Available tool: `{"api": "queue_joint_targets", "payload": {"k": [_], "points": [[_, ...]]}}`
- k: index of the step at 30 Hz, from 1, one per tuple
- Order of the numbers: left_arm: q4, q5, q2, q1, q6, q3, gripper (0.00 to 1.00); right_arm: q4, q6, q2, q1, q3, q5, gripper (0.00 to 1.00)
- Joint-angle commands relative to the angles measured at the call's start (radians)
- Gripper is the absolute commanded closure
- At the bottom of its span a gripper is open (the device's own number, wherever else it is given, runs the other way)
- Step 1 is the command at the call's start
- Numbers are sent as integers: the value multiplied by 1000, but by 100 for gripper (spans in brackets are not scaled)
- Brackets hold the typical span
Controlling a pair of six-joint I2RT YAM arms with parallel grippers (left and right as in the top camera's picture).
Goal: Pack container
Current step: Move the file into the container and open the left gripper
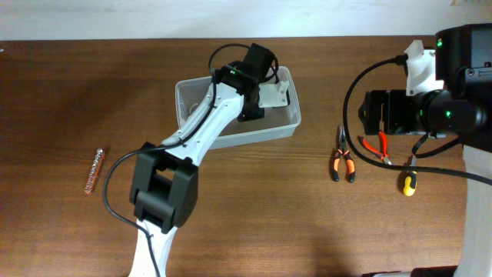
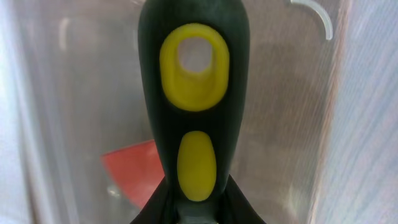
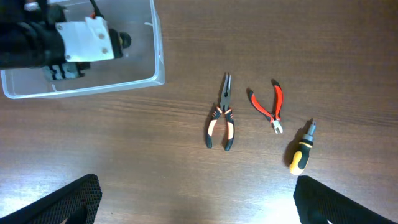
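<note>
Container (image 1: 192, 98) sits mid-counter, toward the back. Left gripper (image 2: 198, 211) is down inside it, jaws closed on a black-and-yellow handle (image 2: 196, 93). Something red (image 2: 134, 165) lies beneath (can't make it out). Right gripper (image 3: 196, 182) hovers, jaws wide, empty. Not yet packed: pliers (image 3: 221, 118), cutters (image 3: 268, 106), screwdriver (image 3: 300, 155), small rod (image 1: 93, 171). Early going, I'd judge.
</note>
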Motion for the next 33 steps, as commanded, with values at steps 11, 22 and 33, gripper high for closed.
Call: {"api": "queue_joint_targets", "payload": {"k": [11, 22, 33], "points": [[-97, -92, 22, -23, -201, 53, 1, -8, -7, 2, -2, -3, 1, 1], [-461, -143, 22, -84, -323, 464, 1, -18, -7, 2, -2, -3, 1, 1], [-741, -182, -63, 183, -486, 600, 1, -24, -7, 2, -2, -3, 1, 1]]}}
